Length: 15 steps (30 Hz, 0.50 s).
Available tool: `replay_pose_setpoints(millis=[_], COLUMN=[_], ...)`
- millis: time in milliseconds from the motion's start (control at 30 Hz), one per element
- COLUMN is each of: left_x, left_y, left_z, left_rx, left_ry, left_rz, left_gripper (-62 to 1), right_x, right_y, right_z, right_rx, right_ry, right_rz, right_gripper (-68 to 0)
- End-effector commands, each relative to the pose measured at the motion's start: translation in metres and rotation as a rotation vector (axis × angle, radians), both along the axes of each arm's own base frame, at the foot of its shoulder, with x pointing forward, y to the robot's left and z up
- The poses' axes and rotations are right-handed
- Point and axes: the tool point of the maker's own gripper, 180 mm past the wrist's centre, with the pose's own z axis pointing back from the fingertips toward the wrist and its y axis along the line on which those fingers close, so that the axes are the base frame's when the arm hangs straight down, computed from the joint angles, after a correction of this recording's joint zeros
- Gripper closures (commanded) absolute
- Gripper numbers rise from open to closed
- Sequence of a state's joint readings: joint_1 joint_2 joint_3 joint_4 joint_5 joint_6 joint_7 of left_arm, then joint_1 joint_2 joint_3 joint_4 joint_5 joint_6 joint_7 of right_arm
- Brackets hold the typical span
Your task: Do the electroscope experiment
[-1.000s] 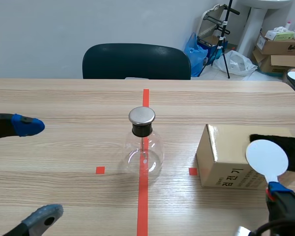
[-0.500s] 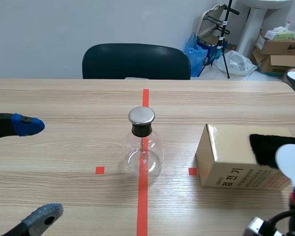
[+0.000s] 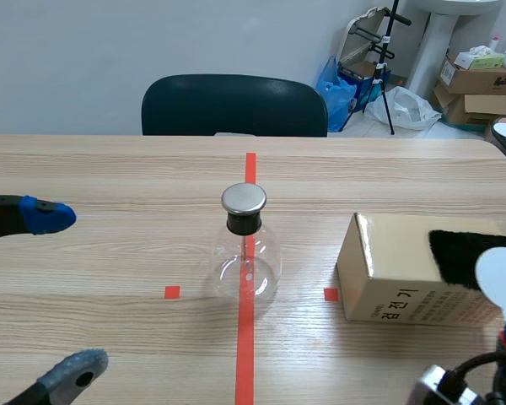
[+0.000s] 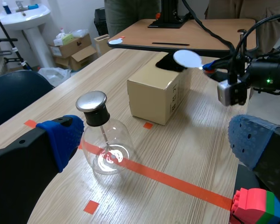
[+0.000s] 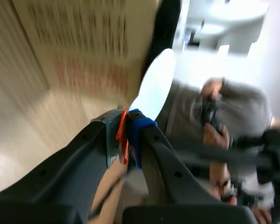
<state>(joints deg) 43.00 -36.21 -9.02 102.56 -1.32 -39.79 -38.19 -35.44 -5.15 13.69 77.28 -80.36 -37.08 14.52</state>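
White paddle [image 5: 155,85] clamped in right claw [image 5: 126,136] beside box [image 3: 390,263].

Clear glass flask [image 3: 246,268], shiny metal cap [image 3: 243,199], matt cardboard box [image 3: 390,253].

The place looked like a robotics lab set up in a plain workroom, not a home. A long wooden table [image 3: 110,169] carried orange-red tape marks [image 3: 245,337] laid out as positions, and a glass flask [image 3: 246,261] with a metal cap stood on the centre line like bench apparatus. Behind it stood a dark office chair [image 3: 234,105] against a bare grey wall [image 3: 110,42]. The far corner was used for storage: stacked cardboard boxes [image 3: 481,80], a blue bag [image 3: 336,84], a black tripod [image 3: 388,67] and a white pedestal sink [image 3: 438,34]. The left wrist view showed a second table [image 4: 186,39] bearing a black post and trailing cables [image 4: 200,28].
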Motion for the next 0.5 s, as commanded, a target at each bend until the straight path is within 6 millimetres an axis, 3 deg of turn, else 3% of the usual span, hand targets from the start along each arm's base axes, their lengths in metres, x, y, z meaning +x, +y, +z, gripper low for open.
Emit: replay_pose_setpoints(millis=[0, 67, 200, 367, 467], left_x=[0.0, 0.0, 0.0, 0.0, 0.0], left_y=[-0.001, -0.001, -0.001, -0.001, -0.001], left_z=[0.005, 0.005, 0.005, 0.005, 0.005], left_rx=[-0.031, -0.03, -0.03, -0.03, -0.03], left_ry=[-0.006, -0.006, -0.006, -0.006, -0.006], left_rz=[0.001, 0.001, 0.001, 0.001, 0.001], left_gripper=[-62.3, -62.3, -62.3, -62.3, -62.3], right_x=[0.004, 0.005, 0.002, 0.006, 0.005], right_y=[0.016, 0.023, -0.007, 0.018, 0.012], right_z=[0.004, 0.004, 0.006, 0.005, 0.006], right_rx=[0.002, 0.009, -0.026, 0.0, -0.007], right_ry=[-0.006, -0.011, -0.018, -0.015, -0.017], right_rz=[0.115, 0.15, -0.012, 0.126, 0.091], right_gripper=[-0.9, -0.9, -0.9, -0.9, -0.9])
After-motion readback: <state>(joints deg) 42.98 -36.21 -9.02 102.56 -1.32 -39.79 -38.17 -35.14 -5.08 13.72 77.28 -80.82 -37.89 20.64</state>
